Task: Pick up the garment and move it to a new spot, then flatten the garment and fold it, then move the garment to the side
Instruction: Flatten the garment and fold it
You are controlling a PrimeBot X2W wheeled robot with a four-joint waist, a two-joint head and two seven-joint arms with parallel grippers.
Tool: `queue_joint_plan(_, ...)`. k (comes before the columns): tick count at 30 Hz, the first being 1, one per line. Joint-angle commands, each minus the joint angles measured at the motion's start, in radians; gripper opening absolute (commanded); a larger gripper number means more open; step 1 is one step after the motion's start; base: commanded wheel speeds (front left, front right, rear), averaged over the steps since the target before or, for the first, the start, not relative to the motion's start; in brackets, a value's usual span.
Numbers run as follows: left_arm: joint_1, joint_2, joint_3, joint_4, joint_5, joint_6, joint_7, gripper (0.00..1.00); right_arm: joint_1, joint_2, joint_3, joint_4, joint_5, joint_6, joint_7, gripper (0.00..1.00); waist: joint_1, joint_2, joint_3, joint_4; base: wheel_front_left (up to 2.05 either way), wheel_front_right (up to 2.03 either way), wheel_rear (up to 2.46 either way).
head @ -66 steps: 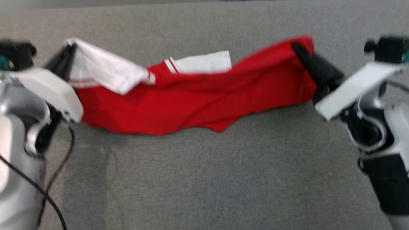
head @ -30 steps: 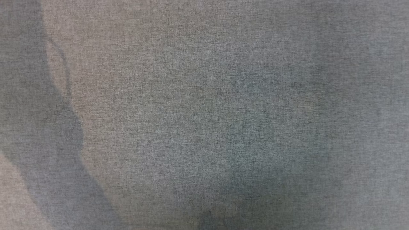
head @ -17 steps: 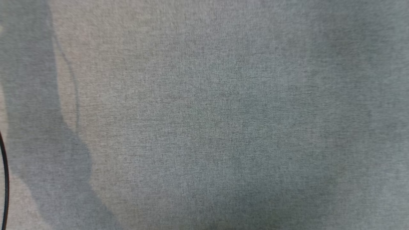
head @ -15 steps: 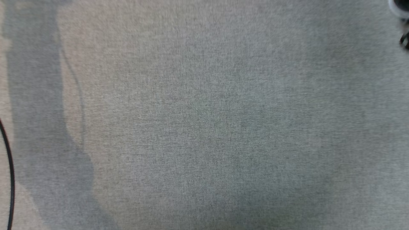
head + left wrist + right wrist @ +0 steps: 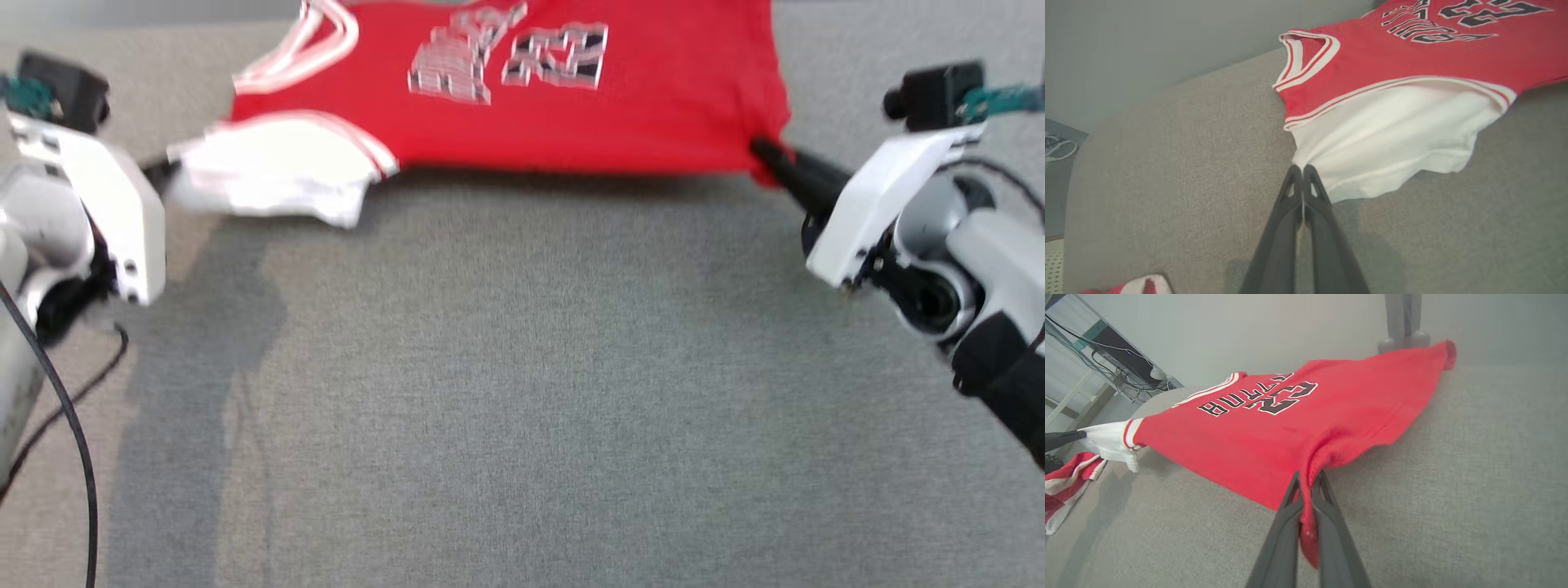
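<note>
We hold the jersey (image 5: 571,122) taut at twelve o'clock, left claw (image 5: 1302,168) pinching sleeve (image 5: 1392,134), right claw (image 5: 1308,475) pinching hem (image 5: 1331,453); lower evenly, flat.

The right tool (image 5: 1306,479) has its two dark fingers pinched together on a bunched hem corner of the red fabric jersey (image 5: 1257,437) with black-and-white lettering. A fold hangs down between the fingers. The jersey stretches ahead and leftward from the tool over the grey woven surface (image 5: 1453,477). Far to the left, the left tool (image 5: 1081,435) meets the jersey's white sleeve (image 5: 1106,443). A crumpled red-and-white cloth (image 5: 1065,477) lies just beneath it.
</note>
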Motion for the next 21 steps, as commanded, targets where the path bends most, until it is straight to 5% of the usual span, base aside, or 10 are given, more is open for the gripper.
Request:
queue_joint_plan(1, 0.069, 0.028, -0.001, -0.026, -0.04, 0.002, 0.049, 0.0, 0.044, -0.008, 0.021, 0.007, 0.03, 0.001, 0.03, 0.0, -0.0001, 0.0, -0.108, -0.002, 0.0, 0.0, 0.0)
queue_joint_plan(11, 0.321, 0.105, -0.002, -0.231, -0.212, 0.051, 0.265, 0.0, 0.156, -0.053, 0.092, -0.013, 0.118, 0.001, 0.148, 0.0, -0.0001, 0.0, -0.234, -0.005, 0.0, 0.0, 0.0)
queue_joint_plan(21, 0.543, 0.226, -0.029, -0.594, -0.315, 0.173, 0.422, 0.0, 0.27, -0.133, 0.141, -0.074, 0.141, 0.001, 0.173, 0.0, -0.0001, 0.0, -0.288, 0.009, 0.0, 0.0, 0.0)
